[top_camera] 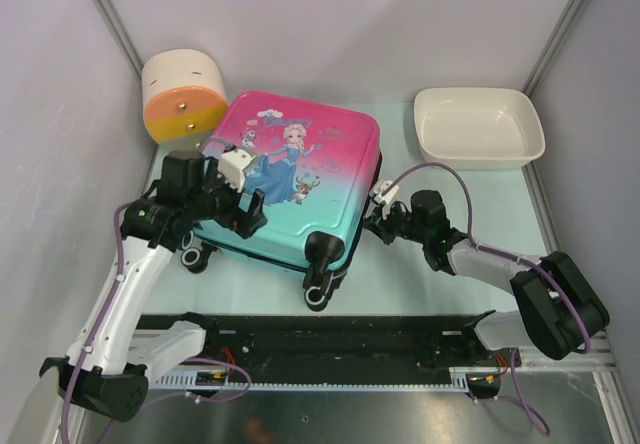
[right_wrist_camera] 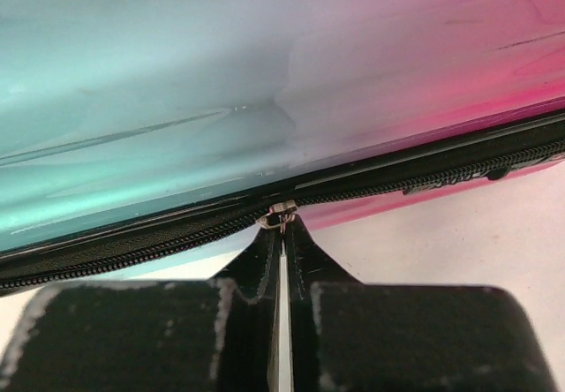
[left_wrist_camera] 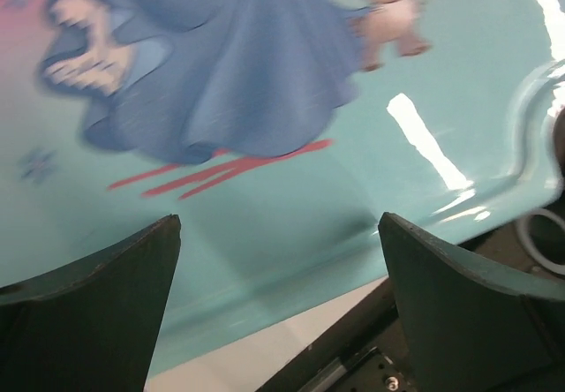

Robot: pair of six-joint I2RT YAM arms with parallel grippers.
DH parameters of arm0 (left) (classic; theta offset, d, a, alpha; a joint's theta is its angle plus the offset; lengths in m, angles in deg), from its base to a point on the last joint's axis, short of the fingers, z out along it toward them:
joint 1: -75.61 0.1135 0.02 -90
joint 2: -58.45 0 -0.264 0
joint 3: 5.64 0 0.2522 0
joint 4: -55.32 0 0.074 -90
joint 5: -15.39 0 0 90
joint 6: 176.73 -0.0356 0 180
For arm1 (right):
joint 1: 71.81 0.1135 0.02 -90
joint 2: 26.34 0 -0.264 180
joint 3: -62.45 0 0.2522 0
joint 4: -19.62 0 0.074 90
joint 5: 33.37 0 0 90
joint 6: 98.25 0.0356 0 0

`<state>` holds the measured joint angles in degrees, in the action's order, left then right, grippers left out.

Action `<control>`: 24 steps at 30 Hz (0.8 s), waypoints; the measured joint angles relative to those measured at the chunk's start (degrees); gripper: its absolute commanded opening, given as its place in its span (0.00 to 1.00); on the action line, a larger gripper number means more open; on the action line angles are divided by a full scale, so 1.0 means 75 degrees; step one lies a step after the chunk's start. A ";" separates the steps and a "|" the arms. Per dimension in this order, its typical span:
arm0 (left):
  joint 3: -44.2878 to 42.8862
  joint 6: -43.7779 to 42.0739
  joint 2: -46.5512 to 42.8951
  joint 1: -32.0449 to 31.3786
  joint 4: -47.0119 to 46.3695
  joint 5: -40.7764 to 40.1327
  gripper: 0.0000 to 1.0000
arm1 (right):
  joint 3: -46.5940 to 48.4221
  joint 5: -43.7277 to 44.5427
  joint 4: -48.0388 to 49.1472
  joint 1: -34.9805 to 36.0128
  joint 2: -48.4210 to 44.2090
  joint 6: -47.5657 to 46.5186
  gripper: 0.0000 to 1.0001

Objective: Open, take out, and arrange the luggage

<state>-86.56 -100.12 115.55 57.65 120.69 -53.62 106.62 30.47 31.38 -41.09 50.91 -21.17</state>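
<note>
The luggage point(top_camera: 290, 179) lies flat and closed in the middle of the table, printed pink-to-teal shell up, wheels toward the arms. My left gripper point(top_camera: 246, 214) hovers open over its near left part. In the left wrist view its fingers point(left_wrist_camera: 106, 304) stand wide apart above the teal shell point(left_wrist_camera: 291, 189), with nothing between them. My right gripper point(top_camera: 376, 216) is at the luggage's right side. The right wrist view shows it point(right_wrist_camera: 282, 229) shut on the small metal zip pull point(right_wrist_camera: 281, 214) of the black zip point(right_wrist_camera: 132, 255) that runs along the seam.
A white rectangular basin point(top_camera: 478, 126) stands at the back right. A cream-and-orange rounded drawer box point(top_camera: 183, 94) sits at the back left, close to the luggage's far left corner. Side walls close in the table. A black rail point(top_camera: 330, 339) runs along the near edge.
</note>
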 measured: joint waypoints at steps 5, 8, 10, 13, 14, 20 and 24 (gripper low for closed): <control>0.0038 -0.0096 -0.0233 0.1052 0.0224 -0.0764 1.00 | -0.0003 0.0137 0.0006 0.0187 -0.0032 0.0006 0.00; 0.0020 -0.0090 -0.0230 0.1751 0.0405 -0.0749 1.00 | -0.0003 0.0501 0.0026 0.0568 -0.0035 0.0044 0.00; -0.0154 -0.0166 -0.0044 0.2267 0.0586 -0.0557 1.00 | -0.0003 0.0726 0.0152 0.1011 0.0015 0.0111 0.00; -0.0662 -0.0332 0.0423 0.2623 0.0947 -0.0396 1.00 | -0.0003 0.0924 0.0373 0.1679 0.0131 0.0283 0.00; -0.0787 -0.0367 0.0562 0.2605 0.0941 -0.0417 1.00 | -0.0003 0.0982 0.0411 0.1824 0.0149 0.0385 0.00; -0.0895 -0.0501 0.0892 0.1437 0.0959 -0.0178 0.99 | 0.0000 0.1139 0.0402 0.1795 0.0152 0.0743 0.00; -0.0895 -0.0609 0.1227 0.1445 0.0603 -0.0277 0.98 | 0.0038 0.1023 0.0414 0.1023 0.0154 0.0574 0.00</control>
<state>-93.27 -104.69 124.75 68.50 125.22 -55.69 106.91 38.15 34.48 -33.41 52.07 -16.87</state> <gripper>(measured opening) 0.985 0.017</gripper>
